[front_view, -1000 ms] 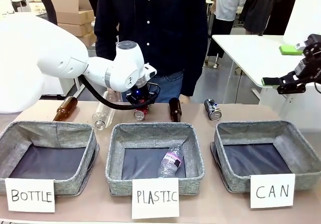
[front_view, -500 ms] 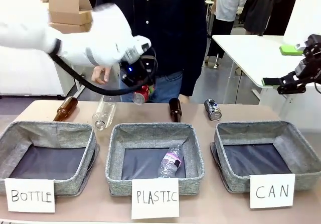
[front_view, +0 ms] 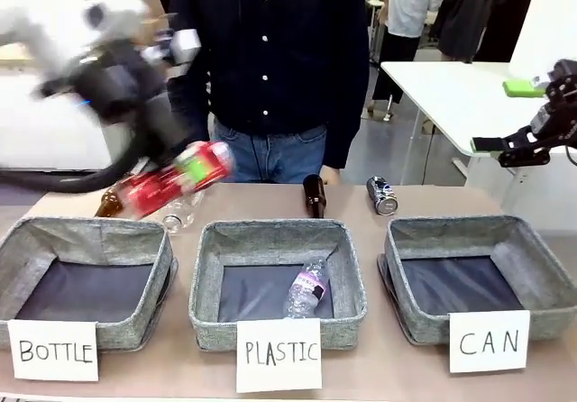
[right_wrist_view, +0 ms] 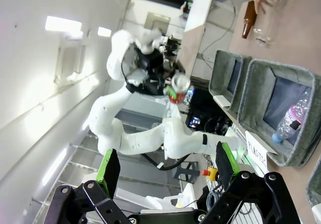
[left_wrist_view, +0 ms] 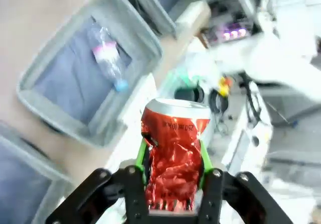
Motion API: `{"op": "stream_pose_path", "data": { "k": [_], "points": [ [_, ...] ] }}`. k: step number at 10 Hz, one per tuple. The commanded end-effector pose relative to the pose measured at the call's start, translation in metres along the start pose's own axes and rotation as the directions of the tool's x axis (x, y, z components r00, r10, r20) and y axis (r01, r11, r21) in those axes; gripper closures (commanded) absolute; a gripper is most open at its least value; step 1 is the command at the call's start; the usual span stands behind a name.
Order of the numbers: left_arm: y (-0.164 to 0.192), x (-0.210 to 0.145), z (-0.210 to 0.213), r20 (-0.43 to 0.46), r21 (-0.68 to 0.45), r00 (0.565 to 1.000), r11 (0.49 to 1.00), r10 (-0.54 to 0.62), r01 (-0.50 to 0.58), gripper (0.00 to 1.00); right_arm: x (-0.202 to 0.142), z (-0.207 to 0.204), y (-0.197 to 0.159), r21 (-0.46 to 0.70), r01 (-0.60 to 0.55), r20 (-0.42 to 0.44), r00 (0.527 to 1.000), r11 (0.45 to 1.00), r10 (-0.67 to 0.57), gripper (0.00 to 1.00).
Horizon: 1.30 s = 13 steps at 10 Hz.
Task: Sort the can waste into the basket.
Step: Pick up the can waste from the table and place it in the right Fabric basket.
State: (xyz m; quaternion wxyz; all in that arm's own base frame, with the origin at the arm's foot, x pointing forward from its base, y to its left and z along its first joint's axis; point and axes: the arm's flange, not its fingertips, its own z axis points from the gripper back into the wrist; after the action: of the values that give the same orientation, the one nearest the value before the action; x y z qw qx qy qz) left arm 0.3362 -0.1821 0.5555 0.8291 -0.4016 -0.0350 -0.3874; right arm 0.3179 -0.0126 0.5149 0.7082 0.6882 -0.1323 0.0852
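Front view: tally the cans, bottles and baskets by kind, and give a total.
Cans: 2 - red can, dark can
Brown bottles: 2 - left brown bottle, middle brown bottle
Clear bottles: 2 - table clear bottle, binned clear bottle
Baskets: 3 - BOTTLE basket, PLASTIC basket, CAN basket
Total: 9

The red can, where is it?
Front view, left side: the red can is in the air, clamped in the left gripper, near the brown bottle and the BOTTLE basket.

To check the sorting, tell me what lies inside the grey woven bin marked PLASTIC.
One clear plastic bottle with a pink label lies on the dark lining of the grey woven bin. Its near wall hides the floor's front strip.
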Motion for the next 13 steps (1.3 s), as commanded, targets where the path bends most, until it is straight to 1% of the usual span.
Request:
{"op": "stream_pose_path", "data": {
  "k": [1, 3, 4, 5, 6, 7, 8, 9, 10, 11, 12, 13],
  "points": [
    [0.003, 0.061, -0.01, 0.047, 0.065, 0.992, 0.991, 0.114, -0.117, 1.0, 0.004, -0.001, 0.001, 0.021, -0.028, 0.006, 1.0, 0.999, 0.028, 0.0],
    [0.003, 0.061, -0.01, 0.047, 0.065, 0.992, 0.991, 0.114, -0.117, 1.0, 0.004, -0.001, 0.001, 0.021, -0.028, 0.006, 1.0, 0.999, 0.028, 0.0],
    [0.0, 0.005, -0.004, 0.021, 0.023, 0.999, 0.999, 0.029, -0.03, 0.58, 0.0, 0.0, 0.0, 0.0, 0.001, 0.0, 1.0, 1.0, -0.001, 0.0],
    [0.0, 0.06, -0.041, 0.04, 0.003, 0.993, 0.994, -0.113, 0.113, 0.58, -0.002, 0.015, 0.032, -0.114, -0.079, -0.025, 0.997, 0.99, 0.077, 0.0],
    [-0.017, 0.109, -0.086, 0.024, 0.007, 0.967, 0.967, -0.255, 0.255, 0.58, -0.013, 0.04, 0.046, -0.217, -0.12, -0.024, 0.993, 0.969, 0.118, 0.0],
    [-0.044, 0.147, -0.137, -0.037, 0.022, 0.918, 0.918, -0.395, 0.396, 0.58, -0.03, 0.075, 0.05, -0.31, -0.122, -0.026, 0.992, 0.943, 0.12, 0.0],
    [-0.073, 0.17, -0.186, -0.121, 0.037, 0.836, 0.839, -0.535, 0.542, 0.58, -0.052, 0.115, 0.049, -0.375, -0.095, 0.012, 0.994, 0.922, 0.107, 0.0],
    [-0.103, 0.185, -0.231, -0.178, 0.033, 0.759, 0.767, -0.627, 0.641, 0.58, -0.082, 0.153, 0.045, -0.409, -0.047, 0.047, 0.996, 0.911, 0.073, 0.0],
    [-0.119, 0.2, -0.266, -0.2, 0.063, 0.695, 0.699, -0.69, 0.712, 0.58, -0.113, 0.174, 0.036, -0.445, -0.017, 0.027, 0.999, 0.895, 0.033, 0.0],
    [-0.125, 0.214, -0.297, -0.221, 0.076, 0.664, 0.667, -0.714, 0.741, 0.58, -0.143, 0.184, 0.026, -0.399, -0.036, -0.054, 0.998, 0.916, 0.016, 0.0],
    [-0.131, 0.224, -0.321, -0.231, 0.066, 0.666, 0.672, -0.709, 0.738, 0.58, -0.166, 0.187, 0.013, -0.333, -0.067, -0.157, 0.987, 0.941, 0.015, 0.0],
    [-0.134, 0.23, -0.341, -0.235, 0.125, 0.663, 0.655, -0.711, 0.746, 0.58, -0.179, 0.189, -0.002, -0.294, -0.071, -0.172, 0.985, 0.953, 0.02, 0.0]
  ]
}}
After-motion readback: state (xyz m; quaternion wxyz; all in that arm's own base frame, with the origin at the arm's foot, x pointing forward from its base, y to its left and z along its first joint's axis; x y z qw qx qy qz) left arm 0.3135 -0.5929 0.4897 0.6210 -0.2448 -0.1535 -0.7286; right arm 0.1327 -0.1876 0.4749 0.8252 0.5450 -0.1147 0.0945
